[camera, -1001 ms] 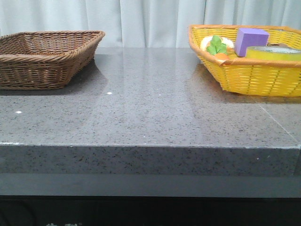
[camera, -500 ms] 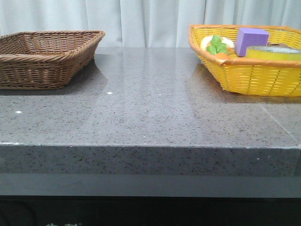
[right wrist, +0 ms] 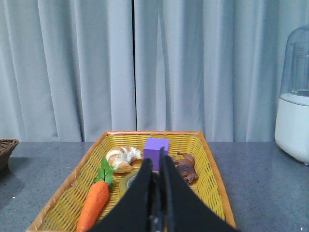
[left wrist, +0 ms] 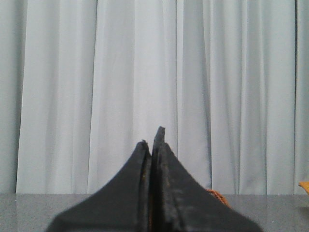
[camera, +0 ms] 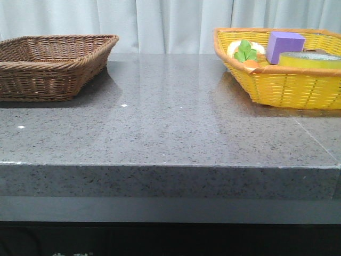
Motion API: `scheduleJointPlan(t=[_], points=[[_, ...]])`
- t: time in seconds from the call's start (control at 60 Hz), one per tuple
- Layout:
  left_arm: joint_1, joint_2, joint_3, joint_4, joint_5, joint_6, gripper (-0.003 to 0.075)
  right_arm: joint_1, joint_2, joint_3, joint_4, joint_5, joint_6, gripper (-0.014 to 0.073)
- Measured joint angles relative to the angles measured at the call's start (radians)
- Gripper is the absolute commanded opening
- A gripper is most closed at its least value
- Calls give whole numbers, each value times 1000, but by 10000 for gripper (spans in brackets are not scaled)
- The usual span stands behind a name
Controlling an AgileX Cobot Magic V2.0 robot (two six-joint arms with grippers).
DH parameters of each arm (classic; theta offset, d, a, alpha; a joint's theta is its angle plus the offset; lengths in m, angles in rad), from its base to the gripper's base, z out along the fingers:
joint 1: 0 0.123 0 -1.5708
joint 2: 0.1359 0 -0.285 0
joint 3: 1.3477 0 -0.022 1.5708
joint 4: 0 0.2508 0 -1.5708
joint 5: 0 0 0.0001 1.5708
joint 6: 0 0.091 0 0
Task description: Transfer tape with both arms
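Observation:
The tape [camera: 311,60], a wide yellow roll, lies flat in the yellow basket [camera: 282,88] at the table's back right, beside a purple cube [camera: 284,47]. In the right wrist view only a sliver of the tape [right wrist: 126,181] shows past my fingers. My right gripper [right wrist: 155,159] is shut with nothing in it, hovering in front of the yellow basket [right wrist: 212,169] and apart from the roll. My left gripper [left wrist: 152,137] is shut and empty too, pointing at the curtain above the table. Neither gripper appears in the front view.
A brown wicker basket [camera: 53,64] stands at the back left. The yellow basket also holds a toy carrot [right wrist: 93,205], a croissant [right wrist: 123,158] and a brown toy [right wrist: 186,170]. A white appliance [right wrist: 294,121] stands to the basket's right.

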Motion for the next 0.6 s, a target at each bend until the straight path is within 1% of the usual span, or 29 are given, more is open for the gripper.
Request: scheduleJointPlan(t=[0.15, 0.3, 0.367, 0.601], points=[[0, 108, -175, 2, 156, 0, -20, 0, 118, -143, 0, 101, 0, -68], [0, 247, -298, 4, 337, 0, -20, 0, 249, -243, 0, 212, 0, -68], [0, 305, -318, 4, 396, 0, -20, 0, 298, -258, 0, 238, 0, -68], [0, 468, -323, 4, 542, 0, -20, 0, 445, -261, 0, 323, 0, -68]])
